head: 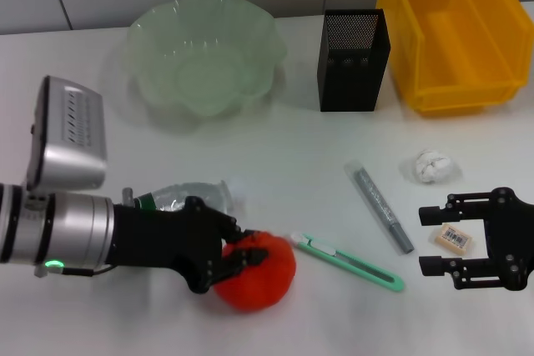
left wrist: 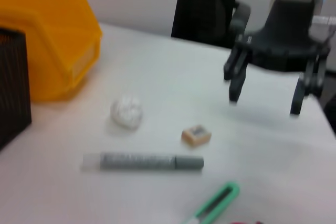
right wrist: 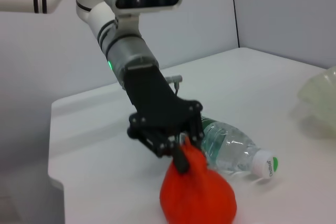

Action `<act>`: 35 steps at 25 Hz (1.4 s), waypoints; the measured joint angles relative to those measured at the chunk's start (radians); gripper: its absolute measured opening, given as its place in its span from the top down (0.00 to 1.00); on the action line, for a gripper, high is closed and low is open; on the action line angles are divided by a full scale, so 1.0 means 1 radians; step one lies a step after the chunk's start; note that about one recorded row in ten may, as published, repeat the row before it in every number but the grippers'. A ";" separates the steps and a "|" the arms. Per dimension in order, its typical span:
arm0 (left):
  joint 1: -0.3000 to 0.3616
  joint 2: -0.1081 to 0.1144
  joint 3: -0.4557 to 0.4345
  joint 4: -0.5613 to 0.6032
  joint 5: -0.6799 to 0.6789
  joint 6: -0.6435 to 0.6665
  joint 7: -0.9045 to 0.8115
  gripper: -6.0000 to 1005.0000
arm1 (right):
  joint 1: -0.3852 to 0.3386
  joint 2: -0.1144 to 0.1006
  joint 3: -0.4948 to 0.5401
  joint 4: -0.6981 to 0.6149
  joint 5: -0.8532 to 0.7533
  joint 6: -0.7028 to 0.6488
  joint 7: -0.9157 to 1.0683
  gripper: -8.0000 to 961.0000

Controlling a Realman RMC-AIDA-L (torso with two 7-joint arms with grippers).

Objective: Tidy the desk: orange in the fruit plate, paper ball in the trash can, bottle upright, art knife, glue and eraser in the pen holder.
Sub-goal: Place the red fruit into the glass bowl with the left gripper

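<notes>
- Our left gripper has its jaws clamped on the top of the orange, which rests on the table against the lying bottle.
- Our right gripper hangs with jaws apart, either side of the eraser.
- The fruit plate sits well behind the orange.

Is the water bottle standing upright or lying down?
Lying down: the bottle rests on its side on the table, behind the orange.
</notes>
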 joint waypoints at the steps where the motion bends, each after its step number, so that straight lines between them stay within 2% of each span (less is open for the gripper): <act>1: 0.001 0.002 -0.014 0.008 -0.014 0.018 -0.002 0.79 | 0.000 0.000 0.001 0.001 0.000 0.000 0.000 0.32; 7: 0.003 0.002 -0.187 0.111 -0.052 0.184 -0.029 0.83 | -0.001 0.000 0.008 0.002 0.003 -0.005 0.000 0.32; 12: -0.006 0.004 -0.247 0.162 -0.109 0.194 -0.056 0.83 | -0.001 0.000 0.008 0.005 0.004 -0.005 0.000 0.32; 14: -0.040 0.004 -0.292 0.169 -0.134 0.170 -0.080 0.83 | 0.004 0.000 0.008 0.014 0.006 -0.005 -0.001 0.32; 16: -0.052 0.003 -0.300 0.168 -0.138 0.160 -0.088 0.84 | 0.005 0.000 0.008 0.016 0.006 -0.005 -0.002 0.32; 18: -0.088 0.003 -0.309 0.159 -0.139 0.104 -0.116 0.84 | 0.006 0.000 0.008 0.020 0.007 -0.005 -0.004 0.32; 19: -0.122 0.003 -0.305 0.146 -0.133 0.036 -0.134 0.84 | 0.008 0.000 0.008 0.021 0.007 -0.006 -0.005 0.32; 21: -0.132 0.003 -0.303 0.138 -0.130 0.013 -0.137 0.84 | 0.009 0.000 0.008 0.022 0.007 -0.007 -0.005 0.32; 24: -0.207 0.000 -0.298 0.064 -0.128 -0.122 -0.151 0.84 | 0.014 0.000 0.002 0.024 0.008 -0.007 -0.006 0.32; 26: -0.207 0.000 -0.298 0.064 -0.128 -0.122 -0.151 0.84 | 0.016 0.000 0.000 0.026 0.008 -0.007 -0.006 0.32; 27: -0.267 -0.001 -0.290 -0.019 -0.128 -0.261 -0.156 0.85 | 0.020 0.001 -0.001 0.034 0.009 -0.007 -0.007 0.32; 28: -0.267 -0.001 -0.290 -0.019 -0.128 -0.261 -0.156 0.85 | 0.020 0.001 -0.001 0.034 0.009 -0.007 -0.007 0.32; 29: -0.292 -0.002 -0.270 -0.054 -0.128 -0.343 -0.156 0.85 | 0.023 0.001 -0.001 0.041 0.009 -0.007 -0.008 0.32; 30: -0.292 -0.002 -0.270 -0.054 -0.128 -0.343 -0.156 0.85 | 0.023 0.001 -0.001 0.041 0.009 -0.007 -0.008 0.32; 34: -0.323 -0.004 -0.184 -0.089 -0.123 -0.511 -0.156 0.85 | 0.032 0.002 -0.002 0.047 0.010 -0.001 -0.009 0.32; 35: -0.323 -0.004 -0.184 -0.089 -0.123 -0.511 -0.156 0.85 | 0.032 0.002 -0.002 0.047 0.010 -0.001 -0.009 0.32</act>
